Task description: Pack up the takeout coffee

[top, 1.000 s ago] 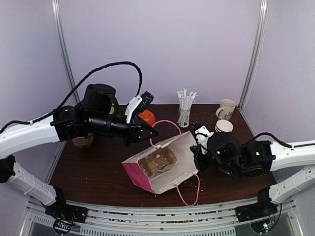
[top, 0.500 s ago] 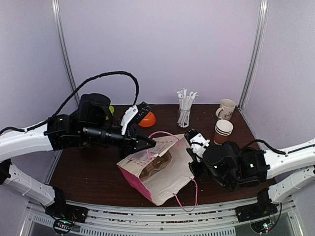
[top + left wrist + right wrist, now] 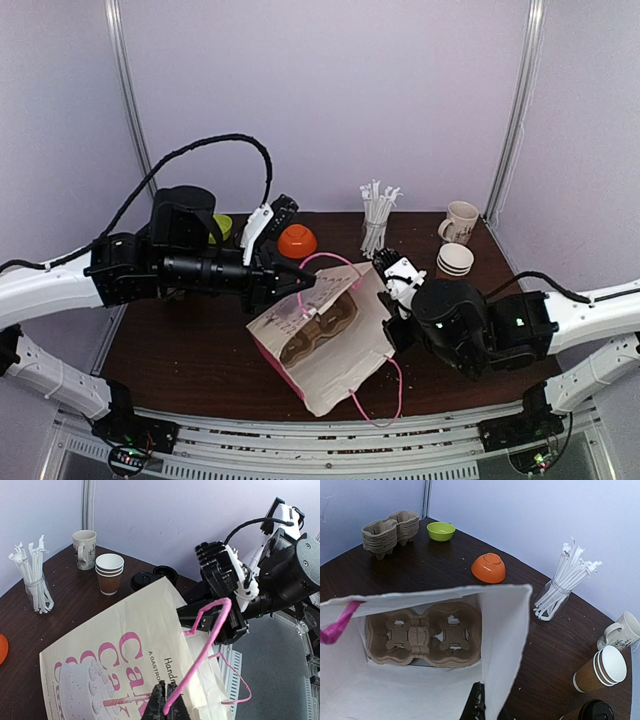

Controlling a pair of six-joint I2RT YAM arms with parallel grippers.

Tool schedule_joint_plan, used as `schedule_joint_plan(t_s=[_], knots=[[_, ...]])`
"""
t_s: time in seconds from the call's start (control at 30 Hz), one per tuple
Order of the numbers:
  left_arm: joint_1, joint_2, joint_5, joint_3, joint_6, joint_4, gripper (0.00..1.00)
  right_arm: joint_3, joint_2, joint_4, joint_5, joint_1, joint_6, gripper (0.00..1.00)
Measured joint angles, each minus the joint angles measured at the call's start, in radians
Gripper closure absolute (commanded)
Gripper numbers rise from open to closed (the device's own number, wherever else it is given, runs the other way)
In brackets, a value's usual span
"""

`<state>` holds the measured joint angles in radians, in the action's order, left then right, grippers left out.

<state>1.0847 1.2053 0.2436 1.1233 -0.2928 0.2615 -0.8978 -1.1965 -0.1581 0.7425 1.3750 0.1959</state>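
1. The paper bag (image 3: 335, 375) is held up, tilted, over the middle of the table, with a cardboard cup tray (image 3: 422, 635) inside it.
2. The left claw (image 3: 166, 700) is pinched together on the bag's pink handle (image 3: 212, 625), at about 11 o'clock on the bag as seen from above.
3. The right claw (image 3: 479, 702) is clamped on the bag's white edge, at about 2 o'clock on the bag.
4. The coffee cup (image 3: 592, 712), brown with a black lid, stands on the table outside the bag. It is just beside a stack of paper cups (image 3: 600, 672), at the stack's 6 o'clock from the right wrist. From above, the right arm hides it.
5. A mug (image 3: 460, 220) stands at the stack's 12 o'clock, seen from above, with a jar of straws (image 3: 377, 215) at the mug's 9 o'clock.
6. An upturned orange bowl (image 3: 297, 240) sits behind the bag. A green bowl (image 3: 441, 531) and a pile of spare trays (image 3: 387, 530) are at the far left.
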Motion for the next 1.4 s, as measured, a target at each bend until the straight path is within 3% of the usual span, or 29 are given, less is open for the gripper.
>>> schedule_joint_plan(t_s=[0.47,0.73,1.1,1.17,1.27,1.4], knots=[[0.000,-0.022,0.000,-0.011,-0.142,-0.114,1.00,-0.230,-0.027,-0.293,-0.082,-0.005,0.092,1.00],[-0.014,-0.025,-0.001,-0.011,-0.280,-0.164,1.00,-0.355,-0.099,-0.431,-0.219,-0.079,0.146,1.00],[-0.151,-0.023,0.016,-0.087,-0.527,-0.247,1.00,-0.737,-0.301,-0.682,-0.356,-0.176,0.175,1.00],[-0.174,-0.014,0.032,-0.111,-0.576,-0.267,1.00,-0.752,-0.338,-0.703,-0.378,-0.197,0.175,0.92],[-0.204,0.001,0.048,-0.148,-0.634,-0.275,1.00,-0.739,-0.379,-0.723,-0.424,-0.235,0.178,0.56],[-0.231,0.026,0.055,-0.154,-0.669,-0.256,1.00,-0.723,-0.399,-0.734,-0.468,-0.271,0.184,0.32]])
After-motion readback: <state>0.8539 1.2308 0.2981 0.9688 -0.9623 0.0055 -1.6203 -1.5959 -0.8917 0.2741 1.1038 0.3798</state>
